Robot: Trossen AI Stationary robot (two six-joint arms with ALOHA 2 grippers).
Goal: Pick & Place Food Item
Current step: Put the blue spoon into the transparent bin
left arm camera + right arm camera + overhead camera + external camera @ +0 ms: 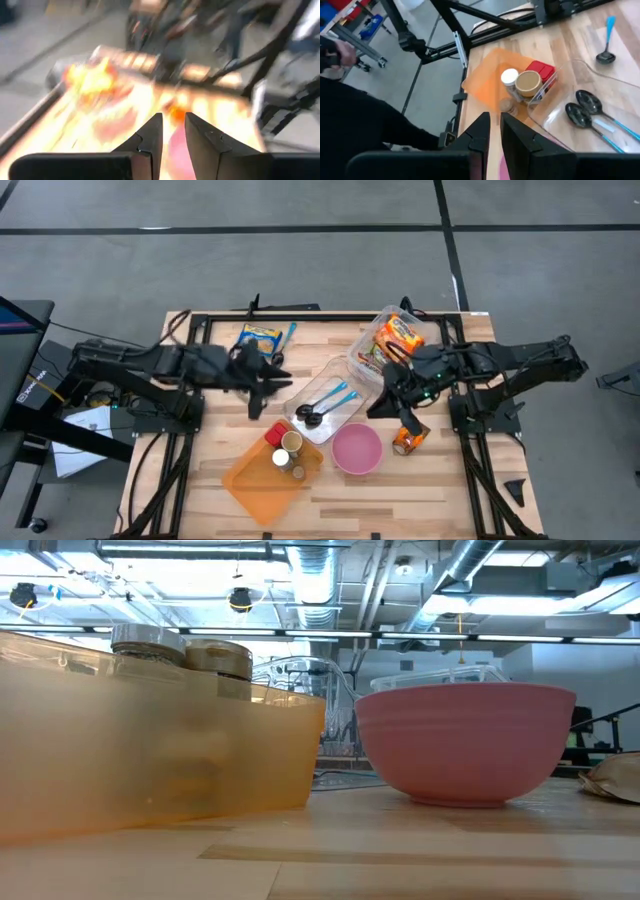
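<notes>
Near the front edge sit the translucent orange plastic bin [262, 477] and the pink round bowl [357, 449], with an orange crinkled snack packet [408, 440] lying right of the middle just beside the bowl. Behind and to the left of that packet hangs the right gripper [405, 420], jaws narrowed to a slit and empty; descending like this, I judge it would come down by the clear tray and the bowl, not on the packet. Farther back, the left gripper [262, 392] hovers mid-table, jaws likewise narrow and empty, while a clear plastic tub of orange snack packets [392, 338] stands at the back right corner.

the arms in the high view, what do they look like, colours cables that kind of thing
Both arms are dark, near black, built of jointed segments. The left claw and right claw each end in two dark wedge-shaped fingers. Black cables trail beside their bases, and a small green light shows on the right arm.
</notes>
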